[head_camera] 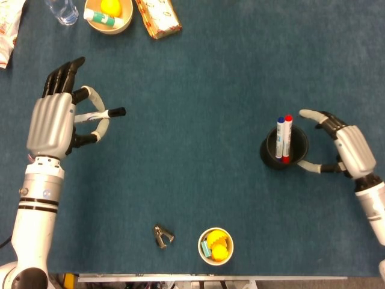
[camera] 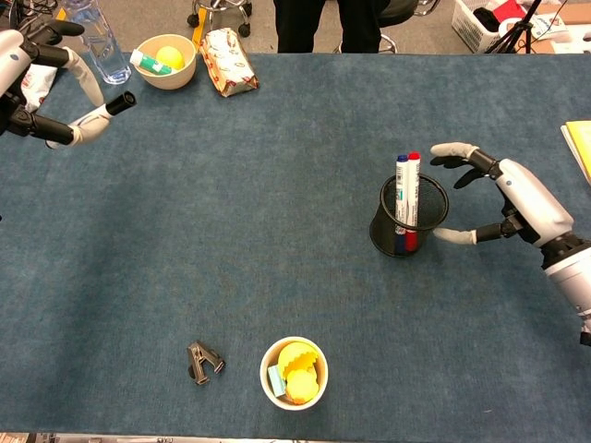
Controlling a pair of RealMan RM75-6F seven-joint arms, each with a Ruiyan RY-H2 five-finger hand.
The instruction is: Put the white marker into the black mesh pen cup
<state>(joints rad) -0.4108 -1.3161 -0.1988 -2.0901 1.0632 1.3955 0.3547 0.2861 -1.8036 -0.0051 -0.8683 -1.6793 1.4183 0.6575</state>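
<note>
My left hand (head_camera: 57, 117) (camera: 32, 92) hangs over the left side of the table and pinches the white marker (head_camera: 99, 114) (camera: 100, 114), whose black cap points right. The black mesh pen cup (head_camera: 284, 148) (camera: 406, 218) stands right of centre with a blue-capped and a red-capped marker upright in it. My right hand (head_camera: 343, 149) (camera: 506, 196) is just right of the cup, fingers spread around its right side, holding nothing; I cannot tell whether it touches the mesh.
A bowl (head_camera: 109, 17) with a yellow ball, a snack packet (head_camera: 157, 17) and a clear bottle (head_camera: 62, 11) line the far edge. A small black clip (head_camera: 162, 236) and a white cup of yellow items (head_camera: 215, 245) sit near the front edge.
</note>
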